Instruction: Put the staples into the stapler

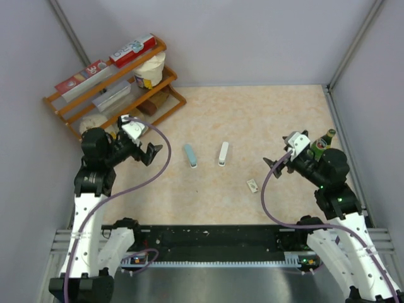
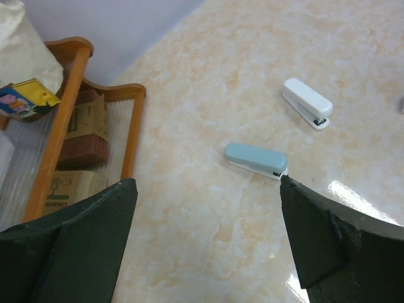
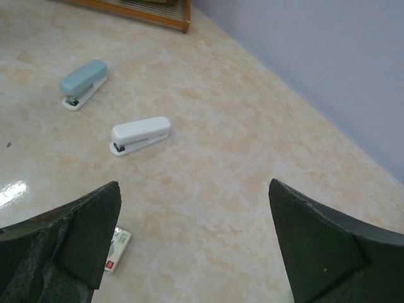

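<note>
Left gripper (image 1: 151,153): spread wide, empty
Right gripper (image 1: 274,165): spread wide, empty
Staples (image 1: 252,185): flat on table (image 1: 265,120), apart from white stapler (image 1: 223,153)

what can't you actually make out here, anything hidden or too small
Staples packet: right wrist view, one edge behind the right tool; top view, print too small.
Blue stapler, white stapler: shut in every view, insides hidden.
Green bottle: top view, base behind the right arm.

White arm links (image 1: 84,221), black joints (image 1: 95,148), purple cables (image 1: 165,154); dark matte wedge-shaped fingers (image 2: 76,246).
</note>
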`<action>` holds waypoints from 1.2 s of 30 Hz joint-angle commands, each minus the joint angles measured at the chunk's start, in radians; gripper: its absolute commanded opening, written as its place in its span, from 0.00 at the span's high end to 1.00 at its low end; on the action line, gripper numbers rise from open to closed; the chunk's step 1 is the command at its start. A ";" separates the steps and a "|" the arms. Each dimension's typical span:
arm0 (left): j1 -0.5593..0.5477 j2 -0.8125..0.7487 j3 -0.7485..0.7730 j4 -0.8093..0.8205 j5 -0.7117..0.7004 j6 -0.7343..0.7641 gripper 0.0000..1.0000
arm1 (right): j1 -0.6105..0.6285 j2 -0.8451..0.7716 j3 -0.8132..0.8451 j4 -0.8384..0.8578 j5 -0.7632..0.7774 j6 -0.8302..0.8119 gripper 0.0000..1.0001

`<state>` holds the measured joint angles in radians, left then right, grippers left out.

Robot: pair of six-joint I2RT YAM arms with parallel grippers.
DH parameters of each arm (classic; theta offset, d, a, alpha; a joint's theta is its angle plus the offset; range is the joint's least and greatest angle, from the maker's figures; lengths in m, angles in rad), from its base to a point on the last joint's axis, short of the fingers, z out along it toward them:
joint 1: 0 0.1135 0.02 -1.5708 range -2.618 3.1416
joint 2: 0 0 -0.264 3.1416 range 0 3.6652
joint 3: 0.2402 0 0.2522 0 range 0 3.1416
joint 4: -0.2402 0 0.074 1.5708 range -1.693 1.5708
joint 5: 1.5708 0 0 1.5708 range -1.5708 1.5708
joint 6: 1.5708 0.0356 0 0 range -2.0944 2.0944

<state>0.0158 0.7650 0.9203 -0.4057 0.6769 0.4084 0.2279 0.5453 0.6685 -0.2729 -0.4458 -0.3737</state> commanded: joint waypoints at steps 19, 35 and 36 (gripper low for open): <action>-0.408 0.447 0.155 -0.203 -0.177 1.061 0.01 | -0.009 0.054 -0.053 -0.023 -0.083 -0.120 0.02; -0.490 0.845 0.288 -0.375 -0.264 1.399 0.02 | -0.012 0.108 -0.067 -0.023 -0.076 -0.146 0.02; -0.491 0.859 0.296 -0.369 -0.276 1.399 0.03 | -0.012 0.108 -0.067 -0.023 -0.077 -0.149 0.02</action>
<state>-0.4644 1.5787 1.1625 -0.7517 0.4381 1.7466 0.2256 0.6525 0.6003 -0.3111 -0.5095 -0.5030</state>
